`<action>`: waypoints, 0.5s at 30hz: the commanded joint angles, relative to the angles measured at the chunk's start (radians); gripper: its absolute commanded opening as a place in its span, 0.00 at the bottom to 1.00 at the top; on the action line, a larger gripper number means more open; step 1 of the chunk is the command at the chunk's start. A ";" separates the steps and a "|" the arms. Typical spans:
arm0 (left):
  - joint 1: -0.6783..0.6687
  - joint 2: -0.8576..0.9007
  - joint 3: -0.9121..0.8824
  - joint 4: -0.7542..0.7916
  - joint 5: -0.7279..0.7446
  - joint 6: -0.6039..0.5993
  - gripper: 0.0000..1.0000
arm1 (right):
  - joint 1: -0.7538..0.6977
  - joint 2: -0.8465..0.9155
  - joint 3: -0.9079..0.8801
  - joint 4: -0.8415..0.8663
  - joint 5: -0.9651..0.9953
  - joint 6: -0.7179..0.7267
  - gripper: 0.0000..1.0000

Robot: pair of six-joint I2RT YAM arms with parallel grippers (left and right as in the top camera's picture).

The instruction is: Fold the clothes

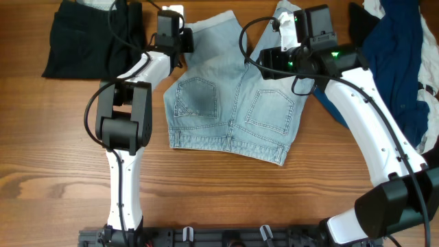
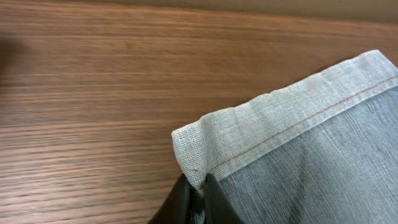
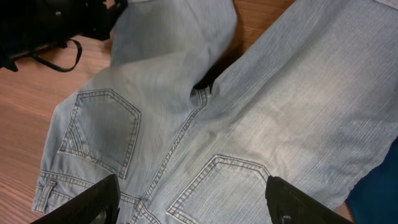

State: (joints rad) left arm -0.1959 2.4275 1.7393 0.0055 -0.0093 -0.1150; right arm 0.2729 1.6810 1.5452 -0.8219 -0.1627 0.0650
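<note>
Pale denim shorts (image 1: 230, 103) lie pockets-up at the middle of the table (image 1: 55, 158). The left gripper (image 2: 196, 199) is clamped on their far-left hem corner. The right gripper (image 3: 193, 202) hangs above the right leg, jaws wide apart. A black garment (image 1: 89, 38) lies far left, a navy shirt (image 1: 398, 62) right.

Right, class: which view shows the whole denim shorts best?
Overhead: the denim shorts lie spread out, both pockets and legs visible. Left wrist shows only one hem corner; right wrist crops to the pockets and seat.

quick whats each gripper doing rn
Left gripper: closed, pinching a hem corner of the shorts.
Right gripper: open above the shorts, holding nothing.
</note>
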 commanded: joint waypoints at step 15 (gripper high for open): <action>-0.001 -0.081 0.236 0.047 -0.409 0.261 0.15 | 0.000 0.017 0.005 0.005 0.013 -0.012 0.76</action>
State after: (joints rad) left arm -0.1974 2.3856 1.9556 0.0486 -0.3012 0.0261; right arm 0.2729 1.6833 1.5452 -0.8219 -0.1627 0.0650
